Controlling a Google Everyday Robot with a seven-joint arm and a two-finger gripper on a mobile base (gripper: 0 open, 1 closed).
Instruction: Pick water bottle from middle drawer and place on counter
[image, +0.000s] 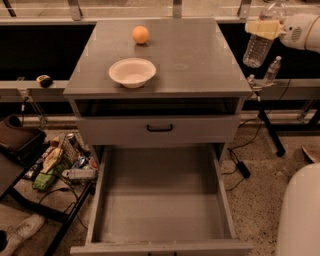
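My fingers (263, 29) are closed around the water bottle (255, 50), the pale pads pinching it around its middle. The bottle hangs down from the grip at a slant, cap end up and tilted to my right, base down and to my left, and it touches nothing else. Left of my fingers and a little lower lies the table (190, 55); its far right corner is the part nearest to them, and the bottle's base hangs just off its right edge. Further left on the table sits a white bowl (132, 71), with an orange (141, 34) behind it (the two are apart). Well below my fingers and to the left, the middle drawer (160, 205) stands pulled out, its grey floor showing. Just below the bottle's base stands a second small bottle (272, 70).
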